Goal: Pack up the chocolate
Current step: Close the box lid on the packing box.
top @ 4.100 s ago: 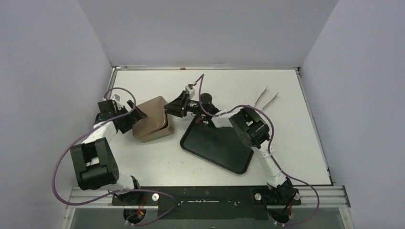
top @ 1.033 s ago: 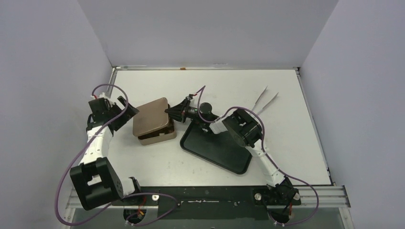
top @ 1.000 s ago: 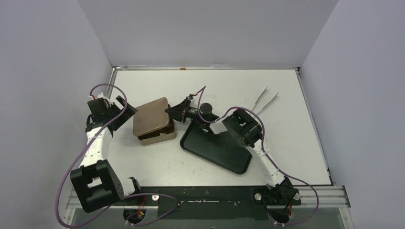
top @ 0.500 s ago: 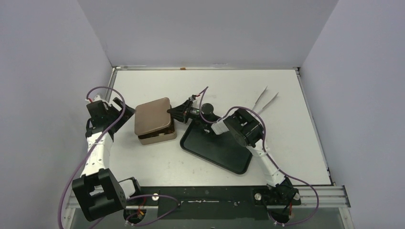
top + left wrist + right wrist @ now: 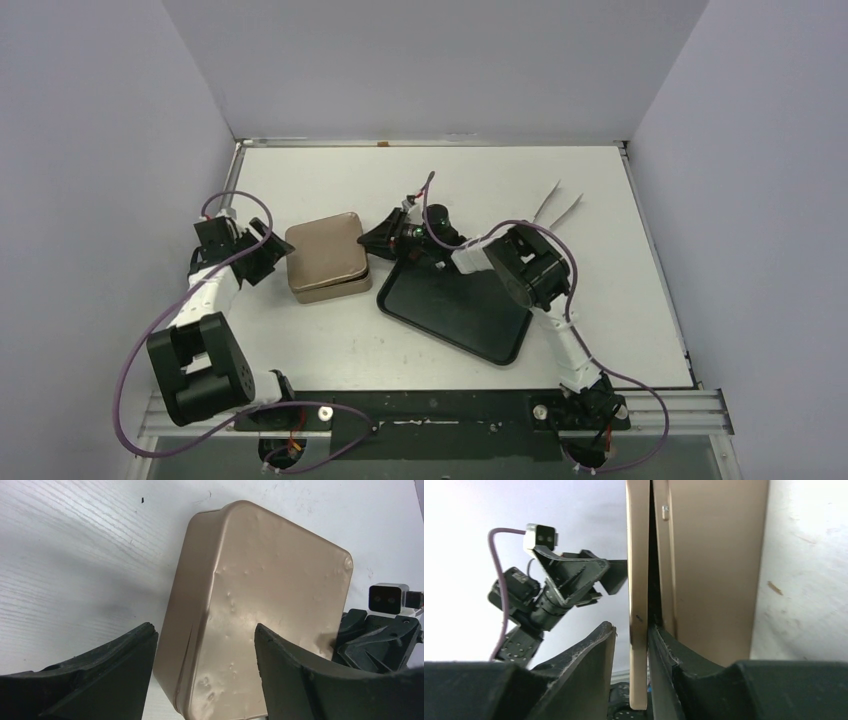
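No chocolate shows in any view. The gold-brown tin stands left of centre with its brown lid lying over it. In the right wrist view a dark slit separates the lid from the tin's body. My right gripper is at the lid's right edge. Its jaws straddle that edge, one finger in the slit and the other a little off the lid. My left gripper stands open at the tin's left side. Its fingers flank a corner of the lid without touching.
A black tray lies right of the tin, under the right arm. A pair of tweezers lies at the back right. The table's left wall is close behind the left arm.
The lid, which sat tilted and offset, now lies squarely over the tin. My right jaws have parted a little. The left gripper has come in toward the tin and narrowed.
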